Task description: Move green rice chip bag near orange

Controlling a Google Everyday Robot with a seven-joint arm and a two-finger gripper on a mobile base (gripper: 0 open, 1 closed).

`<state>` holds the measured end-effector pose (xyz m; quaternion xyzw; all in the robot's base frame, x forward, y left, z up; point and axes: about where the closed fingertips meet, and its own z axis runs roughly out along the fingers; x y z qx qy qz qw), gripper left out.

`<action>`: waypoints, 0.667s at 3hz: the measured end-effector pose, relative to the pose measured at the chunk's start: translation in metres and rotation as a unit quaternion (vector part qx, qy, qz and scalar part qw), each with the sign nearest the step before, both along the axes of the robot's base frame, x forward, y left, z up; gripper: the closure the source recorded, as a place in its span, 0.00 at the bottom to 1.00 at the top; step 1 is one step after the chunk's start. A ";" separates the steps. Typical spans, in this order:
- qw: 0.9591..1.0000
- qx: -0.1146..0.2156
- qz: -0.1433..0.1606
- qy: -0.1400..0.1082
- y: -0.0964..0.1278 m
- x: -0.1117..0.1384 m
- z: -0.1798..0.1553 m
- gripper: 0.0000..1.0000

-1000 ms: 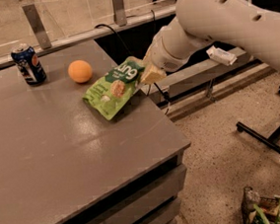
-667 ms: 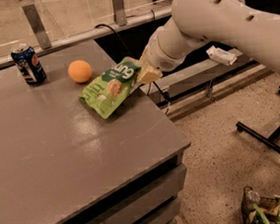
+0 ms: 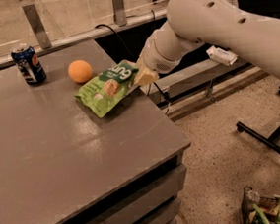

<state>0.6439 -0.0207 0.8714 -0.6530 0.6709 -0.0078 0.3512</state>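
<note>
The green rice chip bag (image 3: 107,89) lies on the grey table (image 3: 60,156) near its right edge, tilted, with its dark green logo toward the upper right. The orange (image 3: 80,71) sits just up and left of the bag, a small gap apart. My gripper (image 3: 144,77) is at the bag's right end, its pale fingers opening at the bag's top corner. The white arm reaches in from the upper right.
A blue soda can (image 3: 28,64) stands at the table's back left. A metal rail runs behind the table. Bags of snacks (image 3: 275,210) lie on the floor at lower right. A black chair base (image 3: 276,135) stands at right.
The bag and my gripper have shifted left, closer to the orange. The orange and can have not moved.
</note>
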 end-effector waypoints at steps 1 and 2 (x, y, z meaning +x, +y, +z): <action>1.000 0.000 0.004 0.001 0.002 -0.001 -0.001 0.13; 1.000 -0.001 0.012 -0.004 0.003 -0.003 0.003 0.00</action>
